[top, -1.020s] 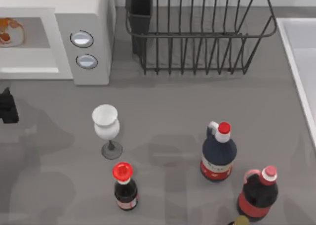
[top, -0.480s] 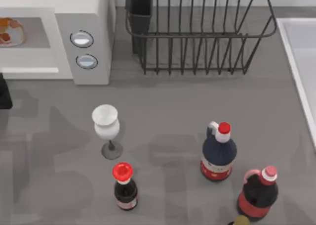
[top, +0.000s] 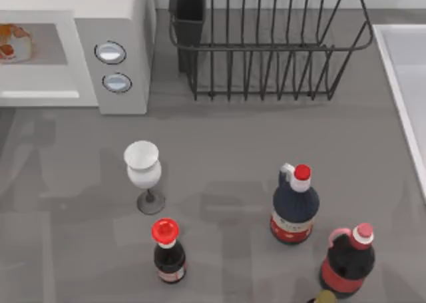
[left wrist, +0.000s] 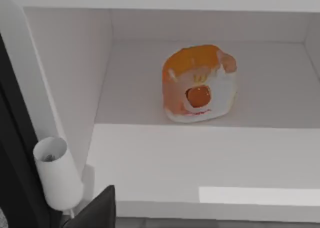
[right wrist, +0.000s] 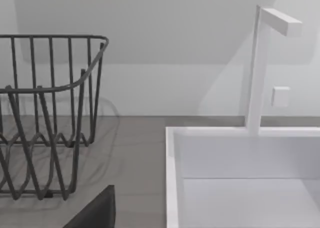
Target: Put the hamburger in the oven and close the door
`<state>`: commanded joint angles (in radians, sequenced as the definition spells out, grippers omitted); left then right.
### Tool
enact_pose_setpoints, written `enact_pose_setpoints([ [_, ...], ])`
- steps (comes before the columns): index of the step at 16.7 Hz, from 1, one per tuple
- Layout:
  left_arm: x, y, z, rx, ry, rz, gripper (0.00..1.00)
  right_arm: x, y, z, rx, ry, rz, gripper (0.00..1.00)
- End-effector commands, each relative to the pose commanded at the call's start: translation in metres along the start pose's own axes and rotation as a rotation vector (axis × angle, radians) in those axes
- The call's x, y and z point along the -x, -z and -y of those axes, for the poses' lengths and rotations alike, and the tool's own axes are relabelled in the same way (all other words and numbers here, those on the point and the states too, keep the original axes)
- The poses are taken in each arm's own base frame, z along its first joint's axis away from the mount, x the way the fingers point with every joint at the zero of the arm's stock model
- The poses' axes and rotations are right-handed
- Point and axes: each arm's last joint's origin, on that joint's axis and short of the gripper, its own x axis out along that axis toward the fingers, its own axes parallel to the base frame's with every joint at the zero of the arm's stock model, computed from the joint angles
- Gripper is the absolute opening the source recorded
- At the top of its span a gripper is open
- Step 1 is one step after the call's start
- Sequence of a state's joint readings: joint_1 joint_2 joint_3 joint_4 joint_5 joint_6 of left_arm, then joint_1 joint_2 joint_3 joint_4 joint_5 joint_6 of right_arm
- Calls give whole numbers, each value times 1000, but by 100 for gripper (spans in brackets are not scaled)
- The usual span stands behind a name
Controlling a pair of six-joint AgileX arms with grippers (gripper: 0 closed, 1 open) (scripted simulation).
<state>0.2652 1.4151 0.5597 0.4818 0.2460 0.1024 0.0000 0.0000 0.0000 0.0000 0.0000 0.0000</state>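
Hamburger (left wrist: 199, 83) sits on the grey floor of the oven (top: 126, 23), inside the open cavity, toward the front edge. In the top view it shows at the far left edge, at about ten o'clock from the wine glass (top: 142, 164), with the oven's two silver knobs (top: 110, 52) to its right on the side panel. The door (left wrist: 210, 170) lies folded down flat in front of the cavity, a pale panel between the hamburger and the left wrist camera.

From the left wrist view, a dark finger (left wrist: 97, 210) of the left claw pokes in at the lower edge, well apart from the hamburger, which lies at roughly one o'clock from it; whether the left claw is released or clenched, I cannot tell. The right wrist view shows a dark finger (right wrist: 97, 210) of the right claw near the wire dish rack (right wrist: 47, 112) and the white sink (right wrist: 240, 178); its state I cannot tell either.

Three dark bottles (top: 295, 206) stand on the bench (top: 219, 143) at the front.
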Motion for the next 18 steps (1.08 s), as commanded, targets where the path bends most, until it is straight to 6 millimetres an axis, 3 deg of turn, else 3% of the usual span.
enact_pose_setpoints([
  [5,0,0,0,0,0,-1,100,0,0,0,0,0,0,100],
  [8,10,-3,5,-4,-2,16,100,0,0,0,0,0,0,100],
  [14,61,-7,29,-20,0,99,100,0,0,0,0,0,0,100],
  [18,100,11,46,-20,4,147,100,0,0,0,0,0,0,100],
])
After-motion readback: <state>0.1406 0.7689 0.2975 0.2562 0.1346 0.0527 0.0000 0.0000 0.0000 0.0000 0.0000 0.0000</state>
